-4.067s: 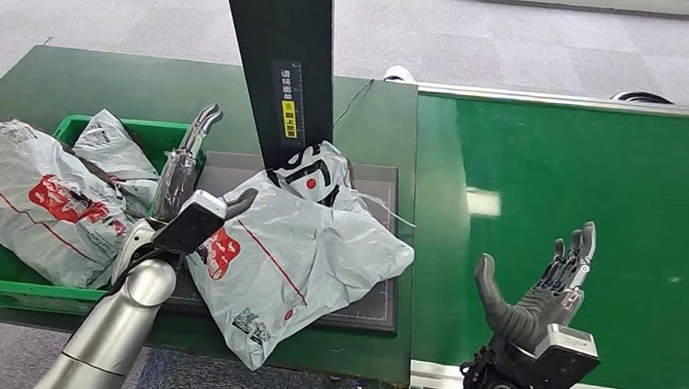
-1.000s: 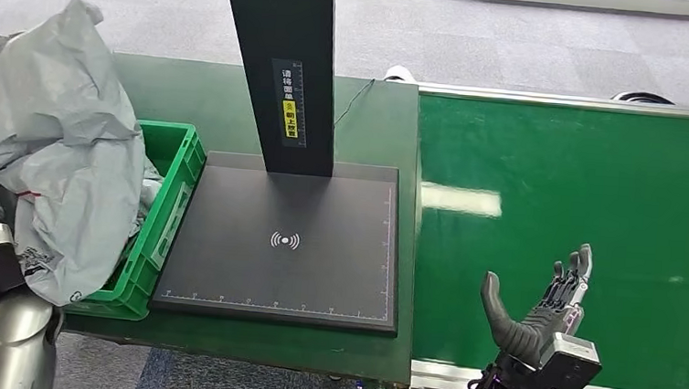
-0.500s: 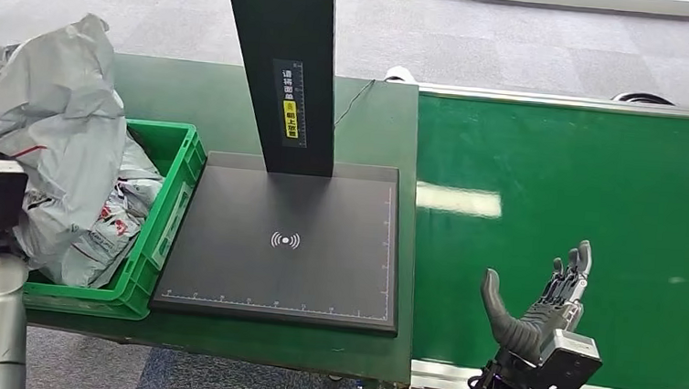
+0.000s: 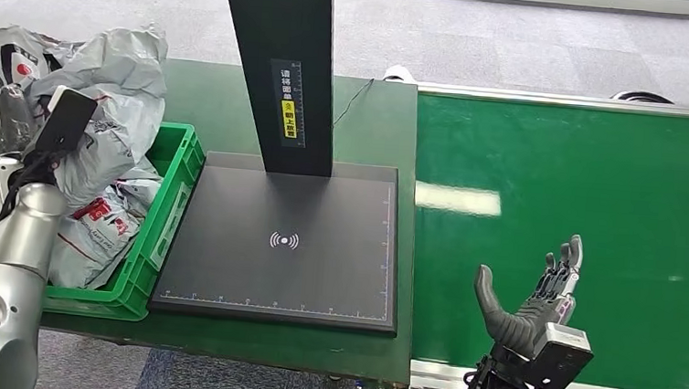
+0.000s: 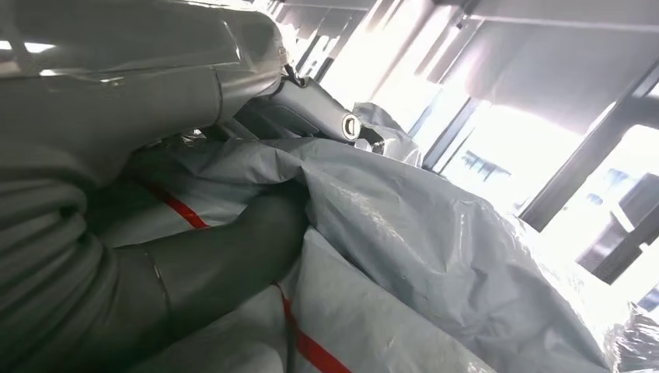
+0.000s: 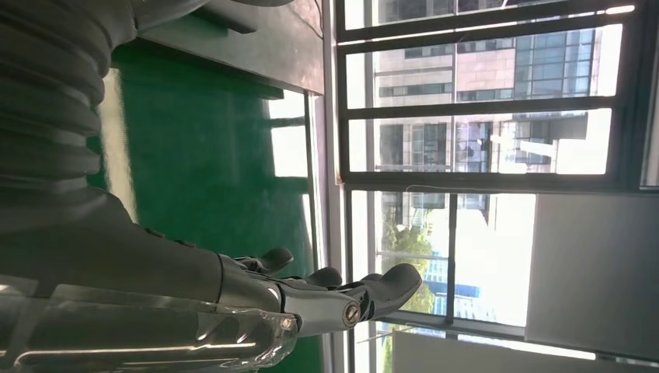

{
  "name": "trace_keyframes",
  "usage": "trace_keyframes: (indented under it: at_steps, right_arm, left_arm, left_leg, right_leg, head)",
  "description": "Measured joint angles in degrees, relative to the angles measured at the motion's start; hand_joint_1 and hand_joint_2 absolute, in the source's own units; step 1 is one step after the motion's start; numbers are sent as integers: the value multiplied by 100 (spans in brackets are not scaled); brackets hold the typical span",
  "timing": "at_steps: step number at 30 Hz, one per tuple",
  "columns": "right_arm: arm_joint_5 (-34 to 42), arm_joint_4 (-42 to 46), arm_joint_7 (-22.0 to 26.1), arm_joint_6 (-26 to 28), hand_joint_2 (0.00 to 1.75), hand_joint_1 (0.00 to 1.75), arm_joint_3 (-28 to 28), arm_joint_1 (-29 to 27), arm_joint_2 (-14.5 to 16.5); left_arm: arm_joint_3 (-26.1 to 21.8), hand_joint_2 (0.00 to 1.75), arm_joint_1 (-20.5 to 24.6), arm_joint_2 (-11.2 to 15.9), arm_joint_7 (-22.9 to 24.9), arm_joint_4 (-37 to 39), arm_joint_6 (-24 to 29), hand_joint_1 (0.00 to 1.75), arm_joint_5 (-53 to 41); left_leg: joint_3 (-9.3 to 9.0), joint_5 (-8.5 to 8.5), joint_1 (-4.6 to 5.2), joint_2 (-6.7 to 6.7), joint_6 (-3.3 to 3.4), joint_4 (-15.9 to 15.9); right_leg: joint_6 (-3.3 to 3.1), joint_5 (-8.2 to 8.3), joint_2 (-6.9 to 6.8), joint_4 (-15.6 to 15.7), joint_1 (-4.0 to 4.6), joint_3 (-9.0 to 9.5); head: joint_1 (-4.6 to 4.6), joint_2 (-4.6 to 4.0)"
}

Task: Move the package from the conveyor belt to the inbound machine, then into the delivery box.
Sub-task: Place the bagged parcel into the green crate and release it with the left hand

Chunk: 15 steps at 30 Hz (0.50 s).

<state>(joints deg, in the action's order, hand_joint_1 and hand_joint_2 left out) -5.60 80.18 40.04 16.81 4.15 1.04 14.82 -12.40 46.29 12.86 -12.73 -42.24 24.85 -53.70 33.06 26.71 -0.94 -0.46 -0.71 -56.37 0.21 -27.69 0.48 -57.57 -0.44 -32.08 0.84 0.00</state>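
A broad green conveyor belt (image 4: 577, 229) lies bare at the right of the dark green surface (image 4: 365, 114), where a flat black scanner pad (image 4: 287, 245) under its tall black post (image 4: 281, 62) now carries nothing; seconds earlier the package lay on it. The crumpled grey plastic mailer package (image 4: 110, 96) hangs over the green plastic crate (image 4: 159, 236), gripped by the left hand (image 5: 233, 256), above at least one more grey bag (image 4: 91, 232). The right hand (image 4: 535, 304) stays spread and empty by the belt's near edge.
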Motion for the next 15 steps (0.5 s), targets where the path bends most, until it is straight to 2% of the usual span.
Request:
trace_keyframes:
  at_steps: [7, 8, 9, 12, 13, 15]
  right_arm:
    - [-2, -10, 0, 6, 175, 0, 2, -4, -1]
    - [-1, -10, 0, 13, 175, 0, 2, -8, -1]
    - [1, -9, 0, 20, 175, 0, 3, -14, -1]
    - [8, -8, 0, 44, 175, 0, 5, -46, -3]
    - [10, -7, 0, 52, 175, 0, 5, -58, -5]
    - [13, -6, 0, 61, 175, 0, 8, -81, -12]
  left_arm:
    - [39, 175, 139, 97, 101, 495, -112, 171, -121]
    - [40, 175, 140, 121, 139, 543, -183, 169, -159]
    - [40, 175, 134, 147, 170, 585, -261, 158, -186]
    - [37, 175, 46, 222, 188, 651, -450, 38, -209]
    - [28, 175, -12, 244, 170, 651, -493, 6, -197]
    - [2, 175, -158, 282, 110, 623, -559, 0, -147]
  left_leg:
    - [0, 0, -1, 4, 0, 0]
    - [0, 0, -1, 6, 0, 0]
    - [0, 0, -1, 6, 0, 0]
    - [0, 1, -1, 9, -1, 0]
    - [0, 1, -1, 10, -1, 0]
    - [0, 1, -1, 13, -2, 1]
  right_leg:
    - [0, 0, 2, 0, 1, 0]
    - [0, 0, 3, 0, 1, 0]
    - [0, 0, 3, 0, 1, 0]
    - [-1, 0, 6, 0, 1, 0]
    - [-1, 0, 8, 0, 1, 0]
    - [-1, -1, 11, 0, 1, -1]
  head:
    - [-1, 1]
    - [-1, 1]
    - [-1, 1]
    - [0, 2]
    - [1, 1]
    - [1, 0]
